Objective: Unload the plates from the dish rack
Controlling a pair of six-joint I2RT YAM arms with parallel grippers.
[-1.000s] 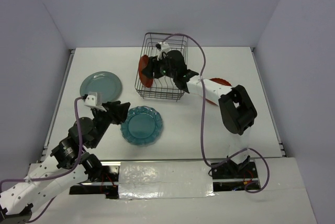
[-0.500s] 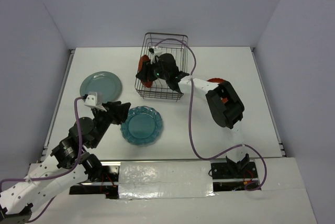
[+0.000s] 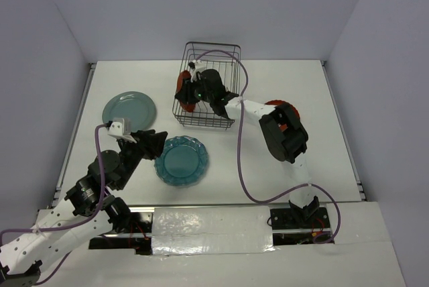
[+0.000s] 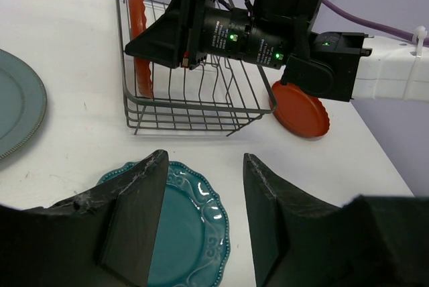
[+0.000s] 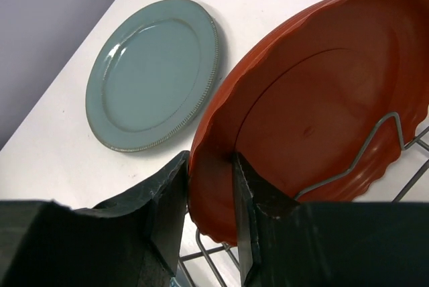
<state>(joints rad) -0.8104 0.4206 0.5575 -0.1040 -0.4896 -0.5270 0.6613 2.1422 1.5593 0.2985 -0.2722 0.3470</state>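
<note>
The dish rack (image 3: 203, 123) stands at the back centre of the table. One orange-red plate (image 5: 315, 112) stands on edge at the rack's left end. My right gripper (image 5: 211, 166) reaches into the rack and is closing on that plate's rim, one finger on each face. The plate also shows in the top view (image 3: 181, 91). A second orange-red plate (image 3: 282, 104) lies on the table right of the rack, partly under my right arm. The grey-teal plate (image 3: 129, 108) and the scalloped teal-blue plate (image 3: 181, 161) lie flat at the left. My left gripper (image 4: 204, 166) hovers open over the teal-blue plate's back-left edge.
White walls close in the table on the left, back and right. My right arm's purple cable (image 3: 244, 159) loops over the table from the rack to the near edge. The rack's upright wire prongs (image 5: 375, 133) cross in front of the plate in the rack.
My right gripper slid left inside the rack and its jaws narrowed onto the orange-red plate's rim; the right elbow swung in toward the rack. The left arm stayed still.
</note>
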